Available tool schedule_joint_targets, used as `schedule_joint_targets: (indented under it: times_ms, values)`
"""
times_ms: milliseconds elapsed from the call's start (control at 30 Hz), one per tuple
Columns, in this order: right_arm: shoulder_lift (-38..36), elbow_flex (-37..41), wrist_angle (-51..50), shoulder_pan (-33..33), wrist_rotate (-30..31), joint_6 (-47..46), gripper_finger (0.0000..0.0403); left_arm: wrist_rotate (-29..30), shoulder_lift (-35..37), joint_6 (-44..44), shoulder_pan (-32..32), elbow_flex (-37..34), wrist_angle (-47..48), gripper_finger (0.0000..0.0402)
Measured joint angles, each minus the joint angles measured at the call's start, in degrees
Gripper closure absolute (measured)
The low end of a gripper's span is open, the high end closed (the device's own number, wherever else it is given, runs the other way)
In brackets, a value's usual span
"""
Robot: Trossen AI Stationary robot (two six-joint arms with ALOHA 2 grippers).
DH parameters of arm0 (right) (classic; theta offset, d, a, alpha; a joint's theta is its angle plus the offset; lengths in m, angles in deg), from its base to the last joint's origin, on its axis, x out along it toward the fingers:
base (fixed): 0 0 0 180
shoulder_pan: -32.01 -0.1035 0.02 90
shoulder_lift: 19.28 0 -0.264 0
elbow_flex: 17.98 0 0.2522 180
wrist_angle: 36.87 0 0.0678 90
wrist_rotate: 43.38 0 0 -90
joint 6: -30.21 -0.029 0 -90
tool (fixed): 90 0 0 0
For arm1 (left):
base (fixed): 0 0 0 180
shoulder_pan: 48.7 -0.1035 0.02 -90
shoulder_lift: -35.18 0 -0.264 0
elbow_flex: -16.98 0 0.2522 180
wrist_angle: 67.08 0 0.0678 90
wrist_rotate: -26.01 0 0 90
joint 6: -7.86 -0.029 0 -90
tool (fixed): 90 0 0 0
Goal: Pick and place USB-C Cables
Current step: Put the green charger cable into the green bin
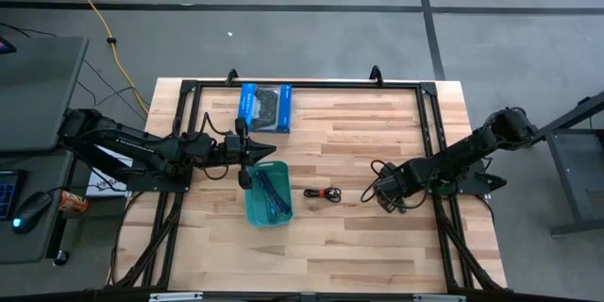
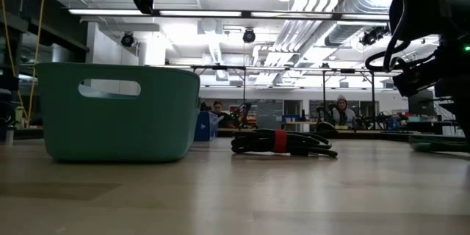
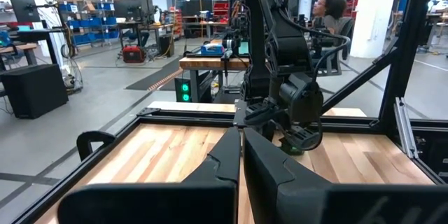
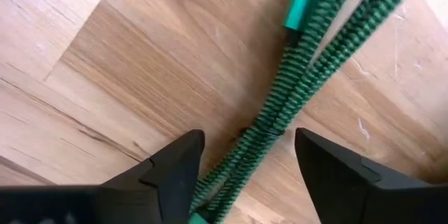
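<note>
The green cable [image 4: 297, 101], a ribbed bundle, lies flat on the wood. My right gripper [image 4: 248, 159] is open just above it, one finger on either side, touching nothing; in the high view my right gripper [image 1: 385, 194] hides it. The black cable with its red tie [image 1: 324, 192] lies on the table between the right gripper and the teal bin [image 1: 255, 209], and shows in the low view as black cable [image 2: 283, 143]. A blue cable [image 1: 271, 192] lies inside the bin. My left gripper [image 1: 264, 151] is shut and level at the bin's far edge. The purple cable is not visible.
The blue controller box [image 1: 264, 107] lies near the table's far edge, behind the left gripper. A black frame rail [image 1: 311, 84] runs round the table. In the low view the bin [image 2: 117, 110] stands left of the black cable. Bare wood shows along the near edge.
</note>
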Motion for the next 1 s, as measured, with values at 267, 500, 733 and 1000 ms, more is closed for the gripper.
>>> schedule_joint_targets:
  times_ms: [267, 500, 733, 1000]
  values:
    - [0.0, -0.1, 0.6, 0.0, -0.4, -0.7, 0.0240, 0.0, 0.0, 0.0, 0.0, 0.0, 0.0, 0.0401]
    - [0.0, -0.2, 0.9, 0.0, -0.6, -0.7, 0.0325, 0.0, 0.0, 0.0, 0.0, 0.0, 0.0, 0.0401]
    - [0.0, -0.2, 0.3, 0.0, -0.4, -0.6, 0.0392, 0.0, 0.0, 0.0, 0.0, 0.0, 0.0, 0.0401]
    - [0.0, -0.1, -0.1, 0.0, -0.4, 0.8, 0.0383, 0.0, 0.0, 0.0, 0.0, 0.0, 0.0, 0.0401]
